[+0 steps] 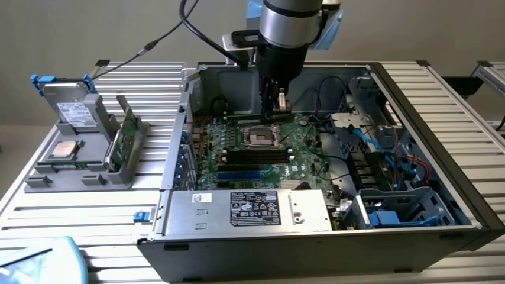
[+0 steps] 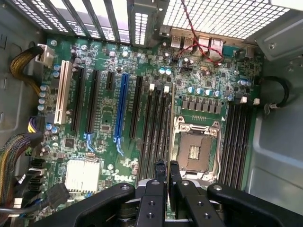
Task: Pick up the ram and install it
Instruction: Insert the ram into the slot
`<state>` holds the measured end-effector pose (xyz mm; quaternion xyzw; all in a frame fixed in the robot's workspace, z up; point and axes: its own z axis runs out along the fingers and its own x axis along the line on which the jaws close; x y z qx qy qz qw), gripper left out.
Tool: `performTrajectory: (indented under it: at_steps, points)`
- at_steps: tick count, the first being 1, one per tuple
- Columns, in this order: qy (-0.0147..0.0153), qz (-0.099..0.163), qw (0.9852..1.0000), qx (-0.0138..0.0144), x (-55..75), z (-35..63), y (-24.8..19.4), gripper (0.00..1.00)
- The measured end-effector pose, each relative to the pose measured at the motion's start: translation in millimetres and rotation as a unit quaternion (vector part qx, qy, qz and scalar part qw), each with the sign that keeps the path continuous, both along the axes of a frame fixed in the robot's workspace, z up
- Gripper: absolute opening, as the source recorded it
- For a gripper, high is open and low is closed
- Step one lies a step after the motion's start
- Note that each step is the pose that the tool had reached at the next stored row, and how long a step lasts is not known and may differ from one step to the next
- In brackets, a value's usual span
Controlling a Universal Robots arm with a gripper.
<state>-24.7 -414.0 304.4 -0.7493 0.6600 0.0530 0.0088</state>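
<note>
Claw: the gripper (image 2: 167,166) hung inside the open case (image 1: 236,248), jaws narrow and clamped on the ram (image 2: 171,118).
Ram: a slim green stick, edge-on in the wrist view. It was held above the black memory slots (image 2: 155,127), just beside the CPU socket (image 2: 195,150). Over which slot could not be told.
Step in hand: judged to be alignment. The stick needed to stay upright, parallel to the slot and square to its groove.
Materials: rigid laminate stick; hard plastic slots; bare metal socket frame; perforated sheet-metal walls.

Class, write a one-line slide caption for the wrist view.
Pincer grips the ram edge-on over the motherboard, near the processor socket.
</note>
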Motion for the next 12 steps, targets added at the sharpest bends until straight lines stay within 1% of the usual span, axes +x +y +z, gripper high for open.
performTrajectory:
  at_steps: [8, 12]
  points:
    - [0.0, -0.008, 1.0, -0.0034, -0.5, -13.9, 0.0, 0.14]
    - [0.0, -0.023, 0.9997, -0.0071, -0.5, -18.8, 0.0, 0.14]
